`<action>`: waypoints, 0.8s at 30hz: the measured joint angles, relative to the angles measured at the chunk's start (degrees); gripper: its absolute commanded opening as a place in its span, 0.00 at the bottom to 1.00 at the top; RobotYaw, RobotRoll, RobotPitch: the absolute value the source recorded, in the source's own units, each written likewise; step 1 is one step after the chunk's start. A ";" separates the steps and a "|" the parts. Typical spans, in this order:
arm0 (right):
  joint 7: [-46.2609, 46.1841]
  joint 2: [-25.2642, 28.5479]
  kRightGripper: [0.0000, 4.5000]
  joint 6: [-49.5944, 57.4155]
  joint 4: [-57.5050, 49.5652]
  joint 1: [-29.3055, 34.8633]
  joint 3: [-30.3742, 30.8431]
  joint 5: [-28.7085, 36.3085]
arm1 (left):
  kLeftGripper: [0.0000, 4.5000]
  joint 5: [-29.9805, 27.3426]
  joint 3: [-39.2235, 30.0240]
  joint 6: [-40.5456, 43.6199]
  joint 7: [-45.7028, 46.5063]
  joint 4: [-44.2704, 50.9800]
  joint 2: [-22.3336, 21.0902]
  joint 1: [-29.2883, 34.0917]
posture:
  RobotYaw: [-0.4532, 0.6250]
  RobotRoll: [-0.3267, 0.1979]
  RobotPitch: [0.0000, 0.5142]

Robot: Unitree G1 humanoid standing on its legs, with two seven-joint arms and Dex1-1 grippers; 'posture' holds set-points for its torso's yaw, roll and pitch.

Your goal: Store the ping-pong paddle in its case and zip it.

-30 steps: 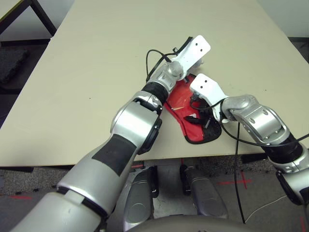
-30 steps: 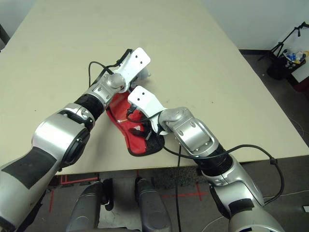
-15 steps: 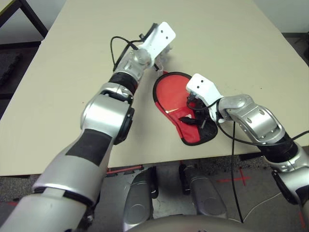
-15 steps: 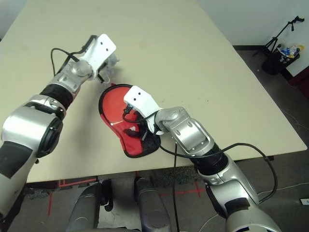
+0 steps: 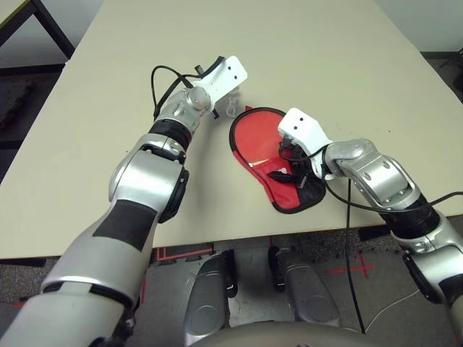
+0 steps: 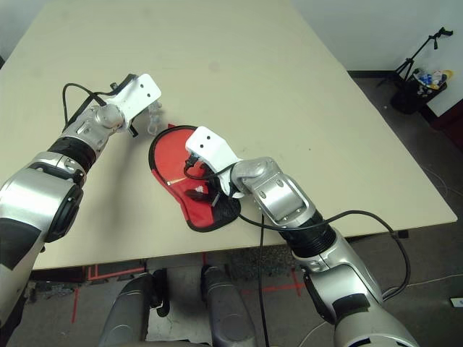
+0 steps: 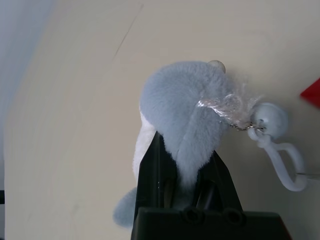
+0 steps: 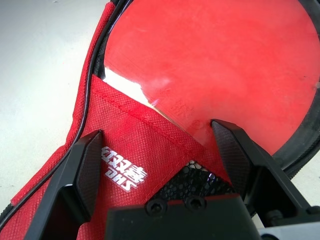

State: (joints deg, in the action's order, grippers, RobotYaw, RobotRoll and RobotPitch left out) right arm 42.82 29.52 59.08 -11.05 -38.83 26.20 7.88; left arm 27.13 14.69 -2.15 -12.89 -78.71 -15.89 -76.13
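Paddle lies inside the open case near the bench's front edge.
The right wrist view shows the right gripper spread wide over the case's flap and white logo, holding nothing. The left wrist view shows the left gripper, beside the case, clamped on a grey plush toy with a white clip.

1 table is seen, filling most of the head views. 1 red case lies at centre right, with 1 paddle counted inside it. 1 grey-white plush toy is seen, with 1 white clip on it. 2 grippers are counted: the left gripper and the right gripper.
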 measured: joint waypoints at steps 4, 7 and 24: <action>-0.19 0.04 1.00 0.04 -0.85 0.52 -0.05 -0.01 | 0.05 -0.04 -0.05 0.18 1.07 0.00 1.97 -0.29 | 0.29 0.62 0.45; -0.58 0.16 1.00 0.18 -1.89 1.15 -0.11 0.00 | 0.05 0.04 0.00 0.70 1.97 0.00 3.77 -1.12 | 0.26 0.62 0.46; -2.85 -0.31 1.00 1.77 -5.26 3.08 -0.49 0.04 | 0.05 -0.05 -0.07 -0.15 2.27 -0.63 12.59 -3.89 | 0.24 0.62 0.47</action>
State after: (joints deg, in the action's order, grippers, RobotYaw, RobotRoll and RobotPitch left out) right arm 39.96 29.20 60.85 -16.31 -35.75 25.71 7.92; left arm 27.08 14.63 -2.30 -10.62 -79.34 -3.29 -80.02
